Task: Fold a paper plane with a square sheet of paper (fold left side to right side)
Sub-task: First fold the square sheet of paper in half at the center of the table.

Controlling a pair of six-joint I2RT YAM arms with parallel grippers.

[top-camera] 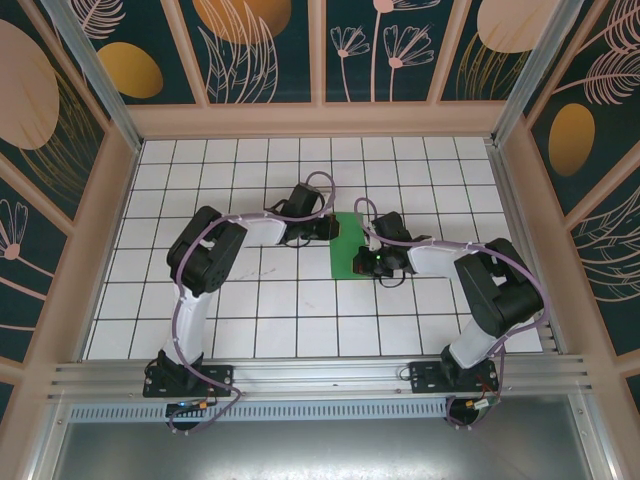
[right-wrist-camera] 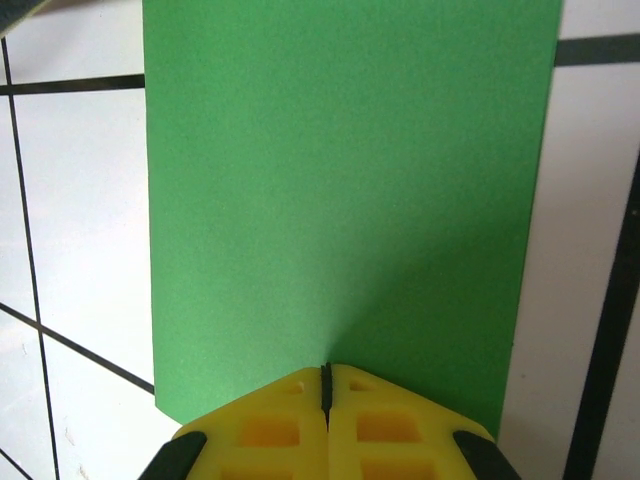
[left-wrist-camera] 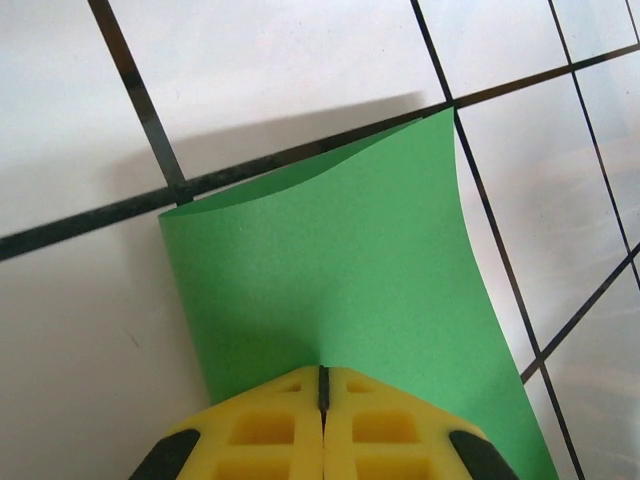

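Left gripper [left-wrist-camera: 322, 378] and right gripper [right-wrist-camera: 326, 374] each pinch the square sheet of paper [top-camera: 347, 250], its long axis near-to-far.

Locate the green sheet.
Top view: the green sheet lies mid-table, just right of centre, between the left gripper and right gripper, both shut on its edges.

We see the paper [top-camera: 348, 246] as a plain bright-green matte sheet, unmarked, forming a narrow rectangle on the white tiles mid-table, long side running away from us. From the left wrist its far edge bows up off the tiles, casting a shadow. From the right wrist it looks flat and straight-edged.
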